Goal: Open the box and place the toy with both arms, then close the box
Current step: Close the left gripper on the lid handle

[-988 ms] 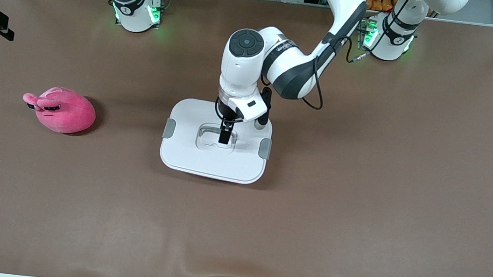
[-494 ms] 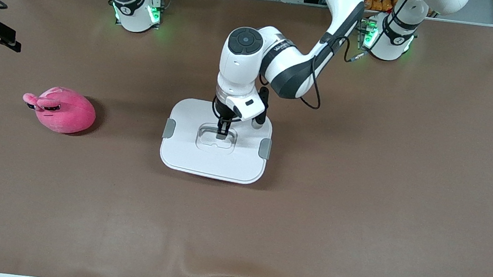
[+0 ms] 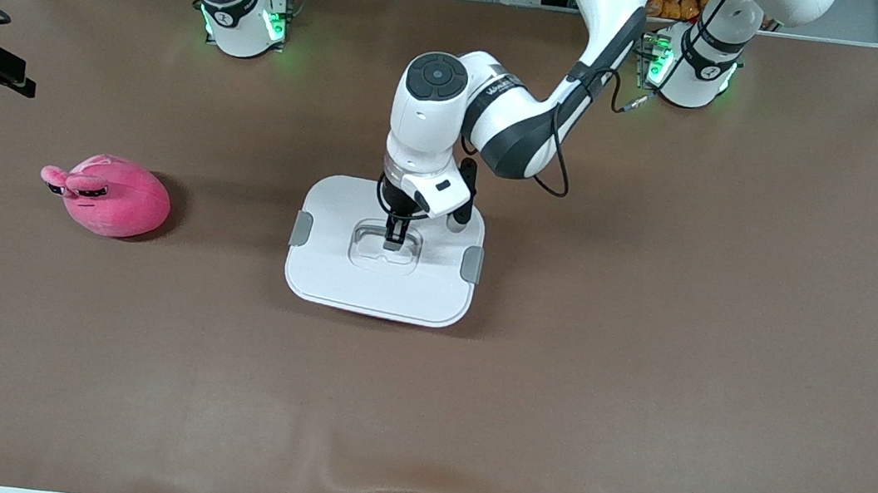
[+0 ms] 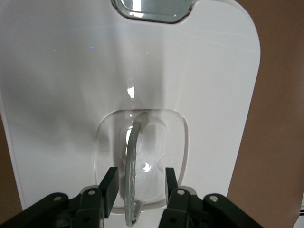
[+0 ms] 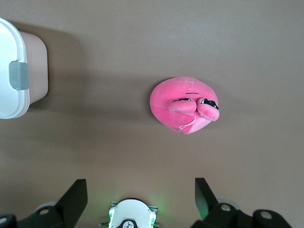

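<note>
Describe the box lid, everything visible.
The lid is white, smooth plastic, a rounded rectangle, seated flat on the whitish tub at mid-table. A grey clip sits on each short edge. In its middle is a recessed clear well with an arched clear handle. The left gripper reaches down into the well, its fingers either side of the handle with small gaps showing. The lid has not been lifted.

Bright, even overhead light fills the front view; the bench point(image 3: 639, 388) looks matte and glare-free; the toy point(image 3: 110, 196) casts a soft shadow toward the box point(image 3: 385, 252); green glow tints the arm bases; in the left wrist view the white lid point(image 4: 71, 85) carries small glare spots and looks softly blurred; the right wrist view is sharp.
</note>
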Controlling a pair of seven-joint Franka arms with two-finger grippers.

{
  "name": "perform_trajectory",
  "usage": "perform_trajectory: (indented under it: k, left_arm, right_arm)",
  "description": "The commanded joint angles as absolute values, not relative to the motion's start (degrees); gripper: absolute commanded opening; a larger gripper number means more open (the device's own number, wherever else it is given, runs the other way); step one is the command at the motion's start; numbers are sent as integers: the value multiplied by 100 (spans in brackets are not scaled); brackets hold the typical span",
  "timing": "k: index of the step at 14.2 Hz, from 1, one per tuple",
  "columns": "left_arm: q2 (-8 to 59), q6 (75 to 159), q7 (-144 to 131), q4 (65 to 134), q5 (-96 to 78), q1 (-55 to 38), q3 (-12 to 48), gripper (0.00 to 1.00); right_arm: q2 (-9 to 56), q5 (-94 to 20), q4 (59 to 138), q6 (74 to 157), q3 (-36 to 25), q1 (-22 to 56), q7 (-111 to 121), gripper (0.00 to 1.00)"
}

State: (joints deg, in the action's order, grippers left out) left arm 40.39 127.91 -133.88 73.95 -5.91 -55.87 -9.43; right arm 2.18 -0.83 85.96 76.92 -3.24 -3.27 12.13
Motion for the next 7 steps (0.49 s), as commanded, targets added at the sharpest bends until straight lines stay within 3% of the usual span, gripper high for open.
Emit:
perform_trajectory:
  k: [1, 4, 7]
  left_arm:
    - [4131, 12806, -13526, 7242, -483, -5660, -1037, 17]
    - [4148, 12806, -13526, 7242, -457, -5669, -1037, 0]
    - [4131, 12762, -13544, 7260, -387, -5704, -1037, 0]
  right_arm:
    - [386, -97, 8473, 7646, -264, -404, 1239, 100]
    - [641, -88, 8473, 7629, -264, -422, 1336, 100]
    - [756, -62, 8473, 7638, -264, -430, 1467, 100]
